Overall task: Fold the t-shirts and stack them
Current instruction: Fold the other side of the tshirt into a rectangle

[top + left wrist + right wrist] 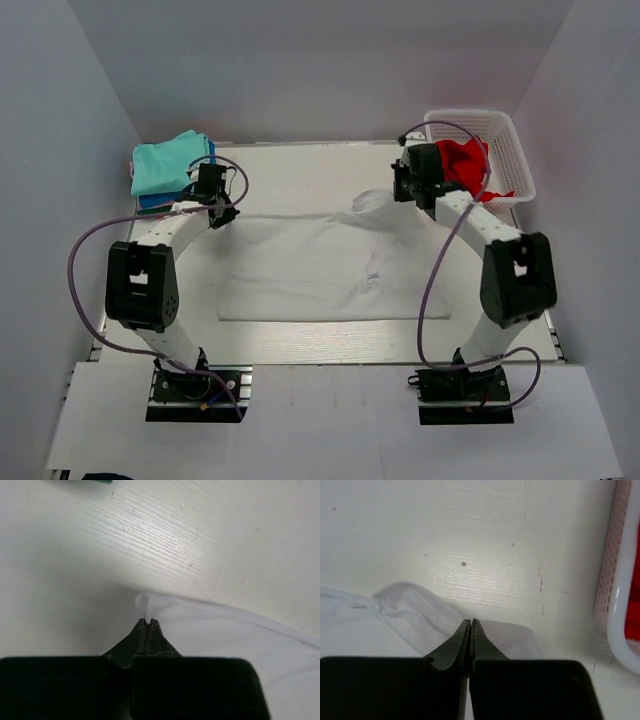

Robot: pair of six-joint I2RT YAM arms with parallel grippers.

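**Q:** Where does the white shirt lie?

**A:** It is spread over the middle of the worktop, with its near hem roughly parallel to the near edge. The far side is gathered at two points, one toward the left edge and one toward the right.

**Q:** What holds those points?

**A:** The left gripper has its fingers pressed together on the shirt's far-left corner, and a small tuft of cloth shows above the tips in its wrist view. The right gripper also has its fingers pressed together, and appears to pinch a wrinkled fold at the shirt's far-right part.

**Q:** What step is in hand, and how is it done well?

**A:** Judging by the grips, it is a fold of the far edge toward the near edge. Both pinches should rise together and travel level, keeping the cloth taut between them so that no crease forms. The held edge should land square on the near hem before the fingers let go.

**Q:** What lies around the shirt?

**A:** A stack of folded shirts, teal on top, sits in the far-left corner. A basket in the far-right corner holds a red shirt, just beside the right gripper.
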